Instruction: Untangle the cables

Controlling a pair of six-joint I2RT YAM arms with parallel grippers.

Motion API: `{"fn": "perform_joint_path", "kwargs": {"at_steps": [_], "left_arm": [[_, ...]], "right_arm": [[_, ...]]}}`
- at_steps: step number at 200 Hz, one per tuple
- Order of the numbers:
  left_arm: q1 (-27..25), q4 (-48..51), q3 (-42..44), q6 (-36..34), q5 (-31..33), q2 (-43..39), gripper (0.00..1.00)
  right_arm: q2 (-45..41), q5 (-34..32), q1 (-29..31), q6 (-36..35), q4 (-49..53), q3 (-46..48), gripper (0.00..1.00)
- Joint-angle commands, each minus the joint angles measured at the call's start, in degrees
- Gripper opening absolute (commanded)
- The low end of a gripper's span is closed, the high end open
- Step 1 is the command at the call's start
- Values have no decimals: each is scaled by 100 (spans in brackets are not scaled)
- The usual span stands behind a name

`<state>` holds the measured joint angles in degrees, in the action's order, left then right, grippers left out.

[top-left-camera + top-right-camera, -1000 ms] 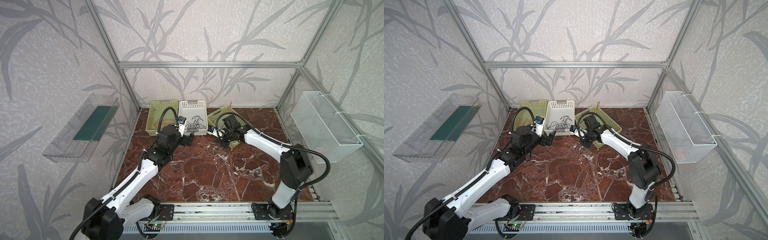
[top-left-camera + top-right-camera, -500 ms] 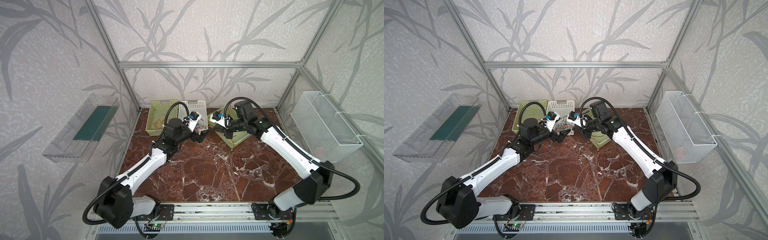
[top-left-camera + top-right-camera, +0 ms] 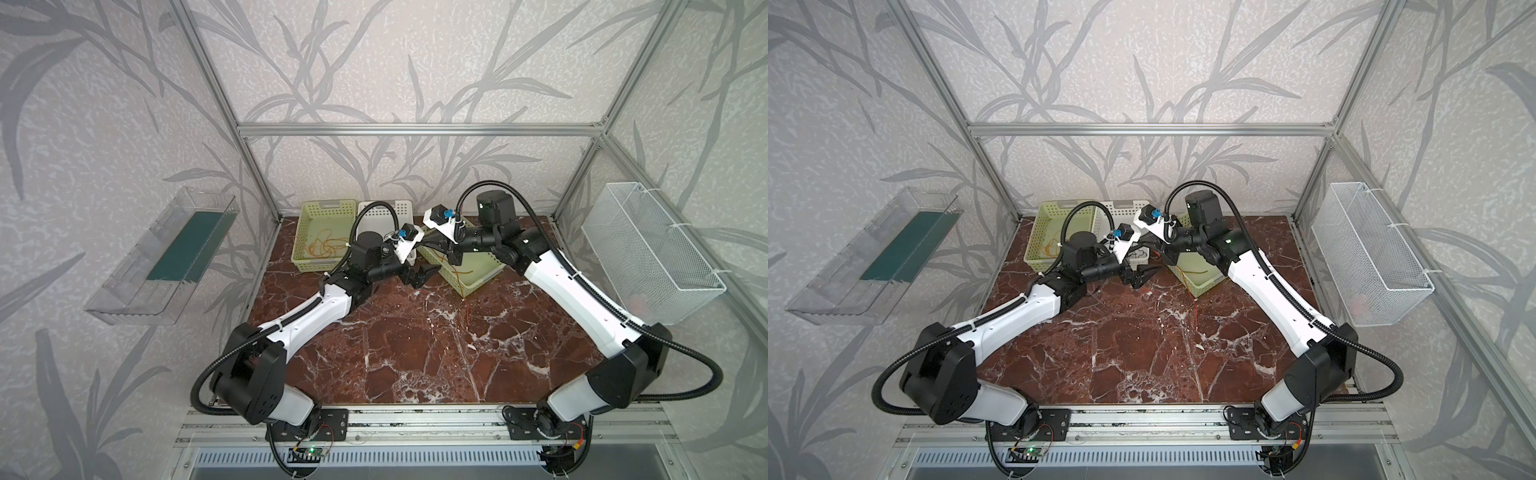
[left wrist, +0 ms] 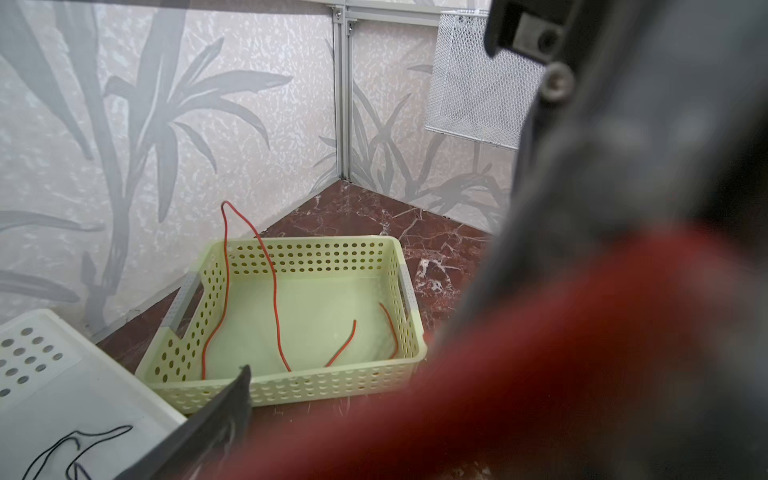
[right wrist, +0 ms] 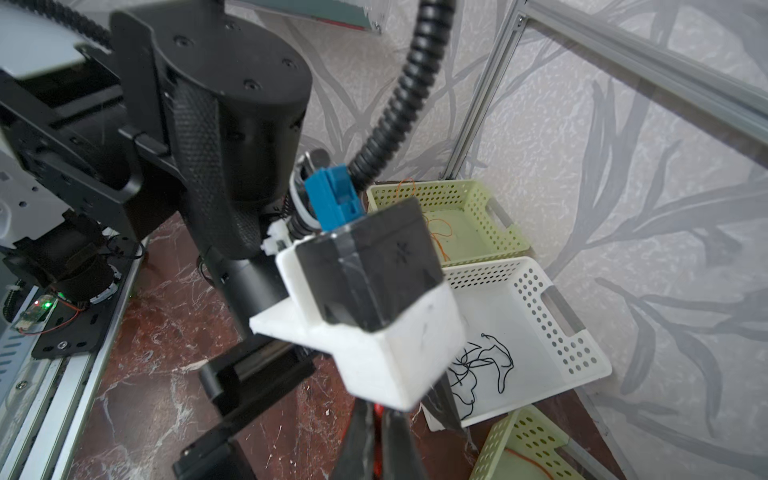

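Red cable (image 5: 377, 457) pinched in the right gripper's (image 5: 378, 409) shut jaws, slack trailing down by the green basket (image 3: 484, 286) toward the tabletop (image 3: 415, 353), with the left gripper's (image 3: 424, 275) jaws wide open, empty, just below and nearest.

Nothing legible in any view.

No lettering, label, brand or number is made out on anything in view. In the right wrist view, a few faint star-shaped marks are seen on the black camera housing (image 5: 374, 266), too blurred to be read as signs.
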<state>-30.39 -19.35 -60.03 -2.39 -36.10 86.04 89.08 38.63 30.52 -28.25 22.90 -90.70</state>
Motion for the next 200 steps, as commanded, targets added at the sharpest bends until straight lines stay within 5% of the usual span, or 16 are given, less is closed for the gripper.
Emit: {"fn": "perform_joint_path", "kwargs": {"at_steps": [1,28,77,86,120,152,200], "left_arm": [[-150,-674,-360,335,-203,302,99],[-159,-1298,-473,782,-162,659,93],[-165,-1466,-843,1207,-474,1084,11],[-167,-1314,-968,1201,-457,1117,4],[-176,-858,-1622,1331,20,1334,0],[-210,-17,-2769,1307,371,1876,0],[-313,883,-5147,1339,817,3328,0]], "right_arm": [[-114,375,21,270,-687,84,0],[-218,382,-52,649,-1447,463,0],[-427,24,-311,1025,-2079,926,0],[-492,-166,-404,1075,-2117,992,0],[-950,-903,-786,1311,-2277,1454,39],[-1465,-1148,-1069,1298,-2246,1939,62],[-2425,-2646,-1224,1493,-2570,2932,73]]}}
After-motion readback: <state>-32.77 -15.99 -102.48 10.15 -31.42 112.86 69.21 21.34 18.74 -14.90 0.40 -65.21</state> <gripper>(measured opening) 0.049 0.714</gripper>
